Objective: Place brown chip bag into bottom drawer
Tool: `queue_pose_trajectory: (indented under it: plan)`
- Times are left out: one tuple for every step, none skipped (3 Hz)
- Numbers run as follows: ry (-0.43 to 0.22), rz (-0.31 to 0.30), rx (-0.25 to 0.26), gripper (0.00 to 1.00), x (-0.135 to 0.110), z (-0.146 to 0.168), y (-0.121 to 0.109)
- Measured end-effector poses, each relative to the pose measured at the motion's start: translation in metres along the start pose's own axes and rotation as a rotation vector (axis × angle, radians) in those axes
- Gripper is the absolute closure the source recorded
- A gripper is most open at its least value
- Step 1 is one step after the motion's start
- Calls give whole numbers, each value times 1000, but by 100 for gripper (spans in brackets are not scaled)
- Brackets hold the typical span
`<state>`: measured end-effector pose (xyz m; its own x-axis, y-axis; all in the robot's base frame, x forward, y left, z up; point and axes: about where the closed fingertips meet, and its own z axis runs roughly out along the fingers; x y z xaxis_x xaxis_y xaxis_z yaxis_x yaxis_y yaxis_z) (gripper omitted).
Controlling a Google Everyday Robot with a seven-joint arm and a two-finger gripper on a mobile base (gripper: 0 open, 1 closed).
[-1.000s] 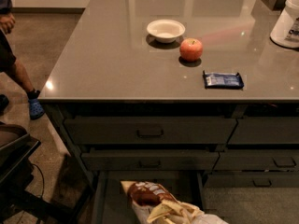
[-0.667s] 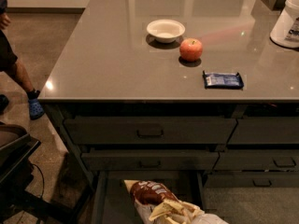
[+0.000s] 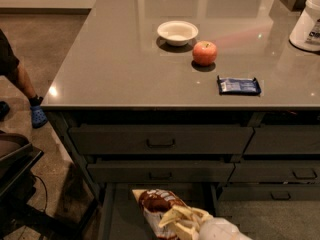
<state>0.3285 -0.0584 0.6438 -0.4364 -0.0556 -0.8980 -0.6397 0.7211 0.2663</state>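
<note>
The brown chip bag (image 3: pixel 156 202) hangs over the open bottom drawer (image 3: pixel 122 215) at the lower edge of the camera view. My gripper (image 3: pixel 175 221) comes in from the bottom right on a whitish wrist (image 3: pixel 220 230). Its cream fingers (image 3: pixel 186 215) are closed around the lower end of the bag. The bag's top points up and left, towards the drawer's back. The drawer is pulled out, and its grey floor and left side rail show. The bag's lower part and the drawer's front are out of frame.
On the grey counter (image 3: pixel 115 69) stand a white bowl (image 3: pixel 177 32), an apple (image 3: pixel 205 52), a flat blue wrapper (image 3: pixel 239 85) and a white jug (image 3: pixel 308 21). Two shut drawers with loop handles (image 3: pixel 160 143) sit above the open one. A person's leg (image 3: pixel 30 101) is at the left.
The bag and my gripper have barely shifted over the open drawer. Everything on the counter has stayed in place.
</note>
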Motion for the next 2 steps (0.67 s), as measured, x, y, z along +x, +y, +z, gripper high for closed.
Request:
queue_pose_trajectory:
  plan:
    - [20,-3,2,100,31,41,-63]
    - [31,61,-48,100,73,92,-102]
